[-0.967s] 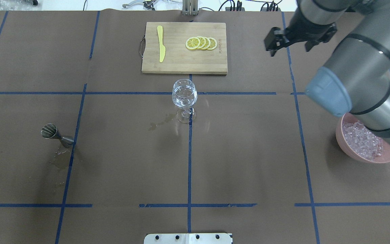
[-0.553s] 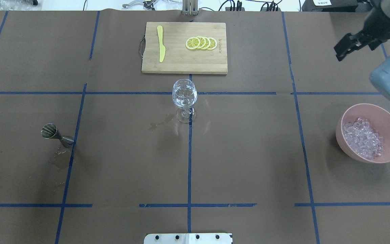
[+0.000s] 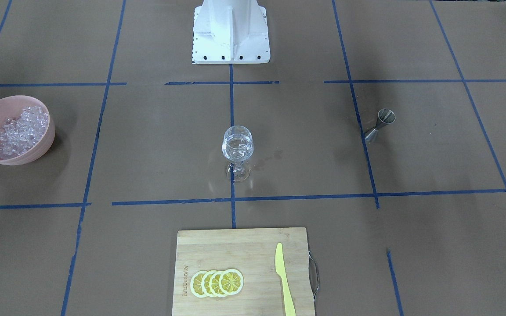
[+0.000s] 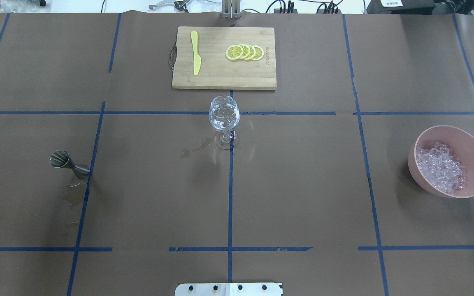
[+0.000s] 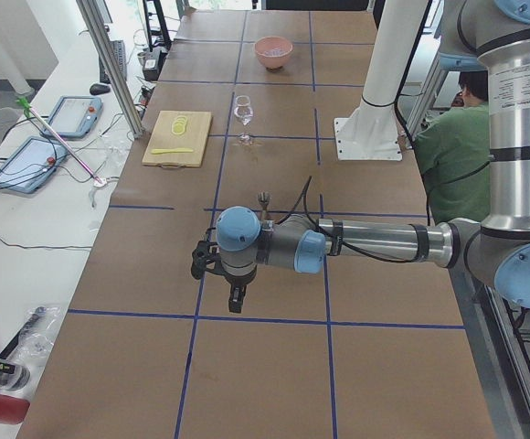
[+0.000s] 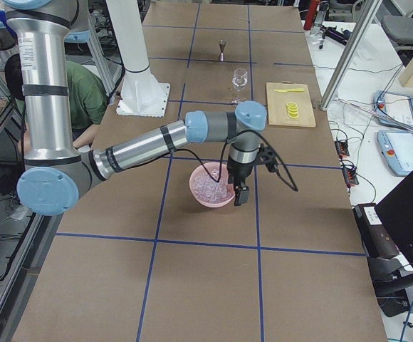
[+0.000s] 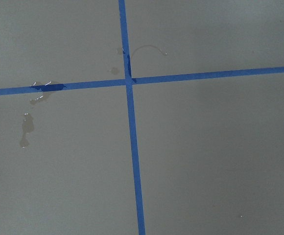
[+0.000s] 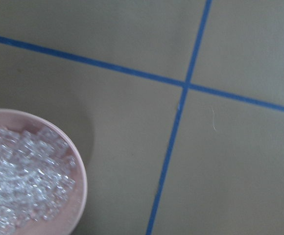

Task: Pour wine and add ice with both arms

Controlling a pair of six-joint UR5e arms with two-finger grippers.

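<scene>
The wine glass (image 4: 224, 115) stands upright at the table's middle with something clear in its bowl; it also shows in the front view (image 3: 237, 144). The ice (image 4: 440, 166) lies heaped in a pink bowl (image 4: 473, 156) at the right. The right gripper (image 6: 240, 194) hangs over the bowl's right rim in the exterior right view; it is open. Its wrist view shows the ice (image 8: 24, 181) at lower left. The left gripper (image 5: 236, 300) hangs low over bare table in the exterior left view; it is open. Neither gripper shows in the overhead view.
A steel jigger (image 4: 62, 160) stands at the left with wet spots (image 4: 72, 197) around it. A wooden cutting board (image 4: 216, 76) at the back carries lemon slices (image 4: 245, 52) and a yellow knife (image 4: 196, 53). The white pedestal (image 3: 230, 30) stands at the near edge.
The right arm has swung right and left the overhead view. The pink bowl, partly covered by it before, now shows whole. Glass and jigger have not moved.
</scene>
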